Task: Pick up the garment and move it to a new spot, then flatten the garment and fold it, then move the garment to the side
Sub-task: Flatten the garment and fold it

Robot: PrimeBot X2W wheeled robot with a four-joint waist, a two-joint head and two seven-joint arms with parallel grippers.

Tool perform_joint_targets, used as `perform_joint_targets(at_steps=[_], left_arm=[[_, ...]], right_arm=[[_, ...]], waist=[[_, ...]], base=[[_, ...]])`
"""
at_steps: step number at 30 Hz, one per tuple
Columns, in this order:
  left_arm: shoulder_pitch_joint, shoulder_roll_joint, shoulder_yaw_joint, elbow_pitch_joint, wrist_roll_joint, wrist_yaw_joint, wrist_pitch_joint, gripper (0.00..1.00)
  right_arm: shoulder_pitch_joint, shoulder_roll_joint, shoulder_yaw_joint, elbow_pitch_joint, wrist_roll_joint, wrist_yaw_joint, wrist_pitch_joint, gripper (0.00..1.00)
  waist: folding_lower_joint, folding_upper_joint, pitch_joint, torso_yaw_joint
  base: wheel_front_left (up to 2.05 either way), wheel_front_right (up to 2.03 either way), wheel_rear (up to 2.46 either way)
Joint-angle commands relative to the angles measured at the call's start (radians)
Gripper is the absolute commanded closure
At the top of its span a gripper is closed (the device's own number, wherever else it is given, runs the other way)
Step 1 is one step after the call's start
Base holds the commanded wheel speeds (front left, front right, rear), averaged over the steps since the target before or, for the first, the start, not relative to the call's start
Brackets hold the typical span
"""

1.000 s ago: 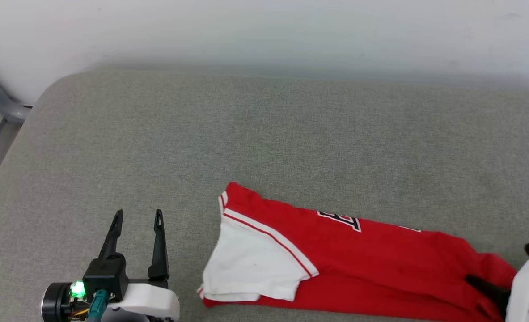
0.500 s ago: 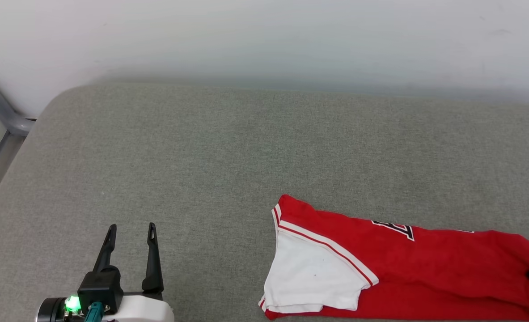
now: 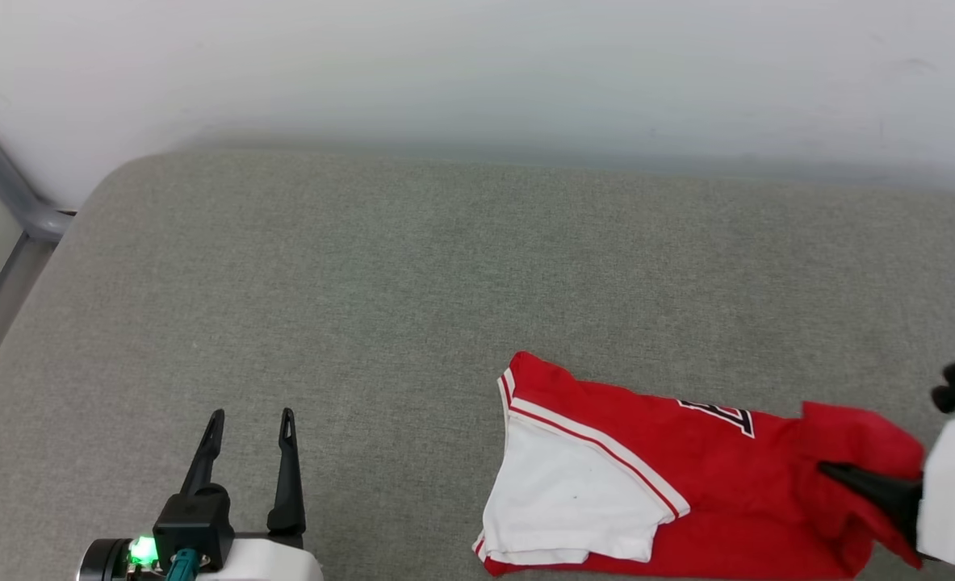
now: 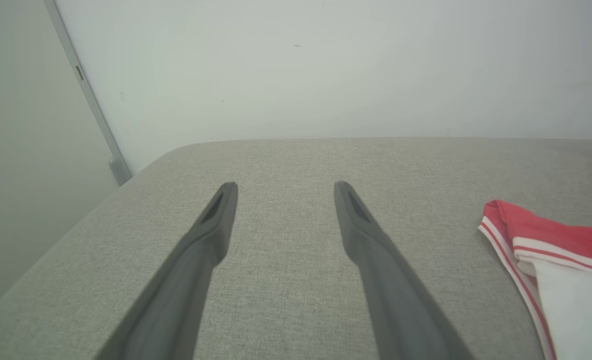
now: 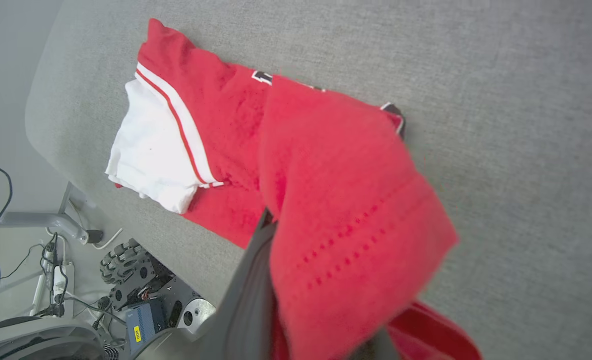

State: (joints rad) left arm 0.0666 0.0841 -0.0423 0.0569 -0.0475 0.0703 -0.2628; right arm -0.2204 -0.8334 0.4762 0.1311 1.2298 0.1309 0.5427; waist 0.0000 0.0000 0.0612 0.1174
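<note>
Red garment (image 3: 711, 484) lies long axis left-right on grey cushion (image 3: 364, 282). Right gripper (image 3: 836, 472) fingers look clamped on its lifted right end, though fabric hides the tips. Left gripper (image 3: 252, 415) fingers apart, empty, well left of the sleeve.

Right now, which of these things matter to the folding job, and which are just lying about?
In the job:
shirt
right claw, gripping its red end
grey pad it lies on

Just about:
left claw, open and holding nothing
metal post
wheel down by the floor
</note>
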Motion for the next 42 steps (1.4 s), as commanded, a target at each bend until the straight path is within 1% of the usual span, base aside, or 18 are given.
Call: perform_joint_targets(at_steps=[1, 6, 11, 16, 21, 22, 25, 30, 31, 33, 34, 35, 39, 42], left_arm=[[-0.011, -0.003, 0.001, 0.002, 0.006, -0.002, -0.002, 0.0], [-0.022, -0.01, 0.0, 0.007, 0.009, -0.008, -0.002, 0.0], [-0.035, -0.015, -0.005, 0.012, 0.014, -0.014, -0.002, 0.0], [-0.047, -0.018, -0.007, 0.012, 0.015, -0.016, -0.002, 0.0], [-0.059, -0.022, -0.013, 0.014, 0.016, -0.019, -0.002, 0.0], [-0.059, -0.022, -0.013, 0.014, 0.016, -0.019, -0.002, 0.0], [-0.072, -0.025, -0.017, 0.018, 0.016, -0.02, -0.002, 0.0], [-0.083, -0.027, -0.021, 0.023, 0.016, -0.017, -0.002, 0.0], [-0.085, -0.028, -0.02, 0.023, 0.015, -0.016, -0.002, 0.0], [-0.086, -0.029, -0.018, 0.024, 0.014, -0.013, -0.002, 0.0], [-0.084, -0.029, -0.017, 0.025, 0.014, -0.013, -0.002, 0.0], [-0.081, -0.029, -0.015, 0.026, 0.014, -0.012, -0.002, 0.0], [-0.064, -0.03, -0.009, 0.031, 0.018, -0.014, -0.002, 0.0], [-0.053, -0.03, -0.002, 0.028, 0.02, -0.014, -0.002, 0.0]], right_arm=[[-0.024, 0.025, 0.009, -0.017, -0.012, -0.001, 0.019, 1.0], [-0.092, 0.122, 0.046, -0.03, -0.069, -0.001, 0.083, 1.0], [-0.17, 0.219, 0.105, -0.008, -0.14, -0.001, 0.134, 1.0], [-0.252, 0.303, 0.166, 0.043, -0.228, -0.001, 0.146, 1.0], [-0.32, 0.384, 0.213, 0.131, -0.293, -0.001, 0.129, 1.0], [-0.32, 0.384, 0.213, 0.131, -0.293, -0.001, 0.129, 1.0], [-0.353, 0.412, 0.246, 0.191, -0.334, -0.001, 0.115, 1.0], [-0.371, 0.448, 0.282, 0.291, -0.363, -0.001, 0.083, 1.0], [-0.369, 0.452, 0.289, 0.307, -0.361, -0.001, 0.076, 0.91], [-0.369, 0.455, 0.305, 0.325, -0.366, -0.001, 0.053, 0.59], [-0.373, 0.453, 0.313, 0.33, -0.374, -0.001, 0.037, 0.41], [-0.374, 0.451, 0.321, 0.331, -0.376, -0.001, 0.019, 0.0], [-0.372, 0.432, 0.335, 0.293, -0.368, -0.001, -0.058, 0.0], [-0.366, 0.398, 0.33, 0.239, -0.381, -0.001, -0.132, 0.0]], waist=[[0.0, 0.0, 0.005, 0.005], [0.0, 0.0, 0.014, 0.017], [0.0, 0.0, 0.025, 0.03], [0.0, 0.0, 0.04, 0.039], [0.0, 0.0, 0.062, 0.047], [0.0, 0.0, 0.062, 0.047], [0.0, 0.0, 0.072, 0.056], [0.0, 0.0, 0.083, 0.065], [0.0, 0.0, 0.083, 0.065], [0.0, 0.0, 0.082, 0.064], [0.0, 0.0, 0.079, 0.062], [0.0, 0.0, 0.076, 0.06], [0.0, 0.0, 0.053, 0.047], [0.0, 0.0, 0.034, 0.032]], base=[[0.0, 0.0, 0.0], [0.0, 0.0, 0.0], [0.0, 0.0, 0.0], [0.0, 0.0, 0.0], [0.0, 0.0, 0.0], [0.0, 0.0, 0.0], [0.0, 0.0, 0.0], [0.0, 0.0, 0.0], [0.0, 0.0, 0.0], [0.0, 0.0, 0.0], [0.0, 0.0, 0.0], [0.0, 0.0, 0.0], [0.0, 0.0, 0.0], [0.0, 0.0, 0.0]])
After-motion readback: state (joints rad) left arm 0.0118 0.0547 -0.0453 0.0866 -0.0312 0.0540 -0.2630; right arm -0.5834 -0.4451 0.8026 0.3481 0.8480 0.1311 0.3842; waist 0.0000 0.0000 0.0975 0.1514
